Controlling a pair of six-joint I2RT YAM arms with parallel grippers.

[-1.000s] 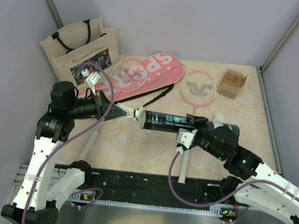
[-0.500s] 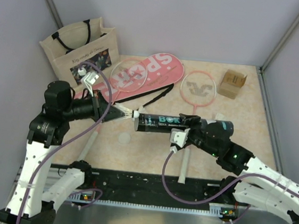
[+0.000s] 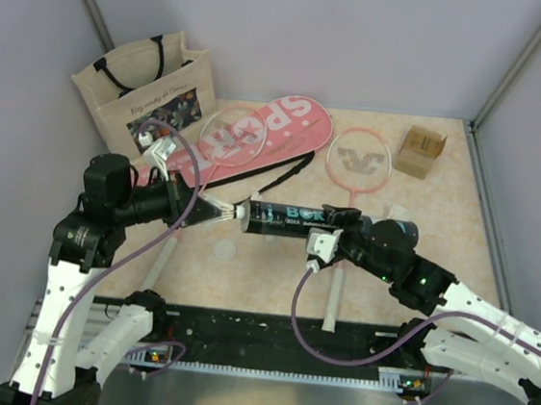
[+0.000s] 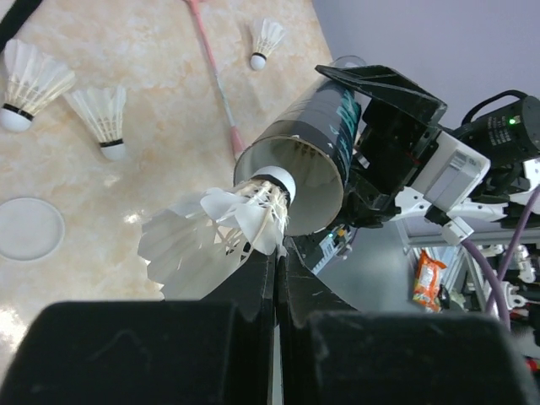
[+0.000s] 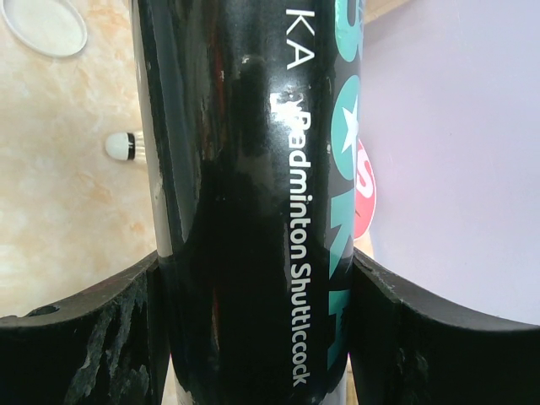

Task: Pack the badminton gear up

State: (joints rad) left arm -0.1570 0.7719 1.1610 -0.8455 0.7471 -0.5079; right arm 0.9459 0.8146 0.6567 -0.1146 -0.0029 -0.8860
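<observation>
the left jaws are pressed together on the feather skirt of a shuttlecock [image 4: 211,240], holding it level above the bench [image 3: 272,280]. its cork tip sits right at the open mouth of the dark tube [image 3: 284,216]. the right jaws are spread wide around the tube's middle and grip it on both sides, so the tube lies level in the air with its open end facing the left arm. white lettering along its side reads "badminton shuttlecock".

three loose shuttlecocks [image 4: 105,118] lie on the bench below. a flat round white lid [image 3: 225,249] lies close to them.

further back the pink cover [image 3: 283,126] lies flat with its black strap trailing off its near edge. one racket [image 3: 234,133] rests with its head on the cover. the second racket [image 3: 357,158] lies just beside the cover on the right, its handle pointing to the near edge. a tote bag [image 3: 152,88] stands at the back left and a small cardboard box [image 3: 421,151] at the back right.
</observation>
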